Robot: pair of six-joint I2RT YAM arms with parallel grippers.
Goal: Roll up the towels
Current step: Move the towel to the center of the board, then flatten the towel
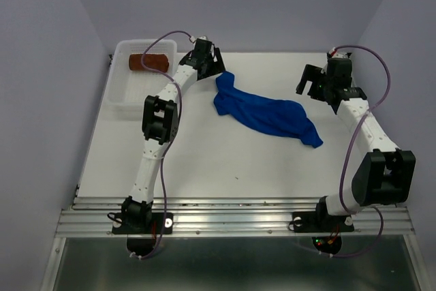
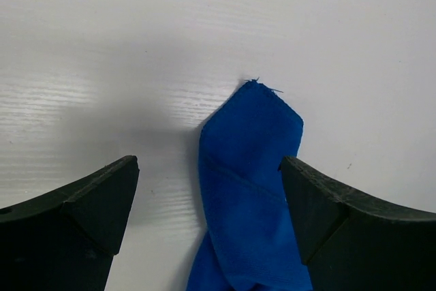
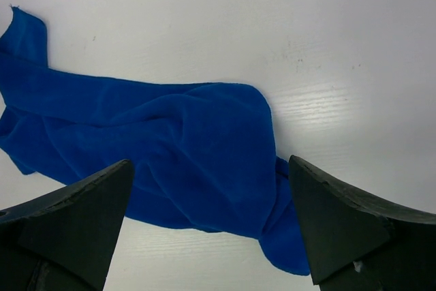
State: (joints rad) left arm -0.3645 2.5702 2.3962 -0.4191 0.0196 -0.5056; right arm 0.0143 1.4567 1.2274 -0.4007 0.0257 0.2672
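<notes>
Right now I have both arms out over the counter (image 1: 204,168), one at each end of the blue towel (image 1: 269,115), which lies crumpled in a long bunched strip running from the far middle toward the near right. The brown towel (image 1: 150,61) sits in the white basket (image 1: 121,97) at the far left and looks to me like a tight roll already, so I judge the blue one to be the job in hand. My left fingers (image 2: 82,209) are spread wide with nothing between them but air, and a folded, pointed corner of the blue towel shows on the counter beneath the gap. My right fingers (image 3: 75,223) are just as wide apart and also empty, hanging over the thicker, rumpled end of the cloth. I cannot tell from either wrist view how high the tips are above the fabric. The towel looks light, soft and floppy, so I expect it to sag and fold on itself the moment I lift it, and it will not hold any shape until it is flattened. I would pinch it at the corners, the left at that pointed tip and the right at the trailing end, and draw it out flat before starting the roll.
</notes>
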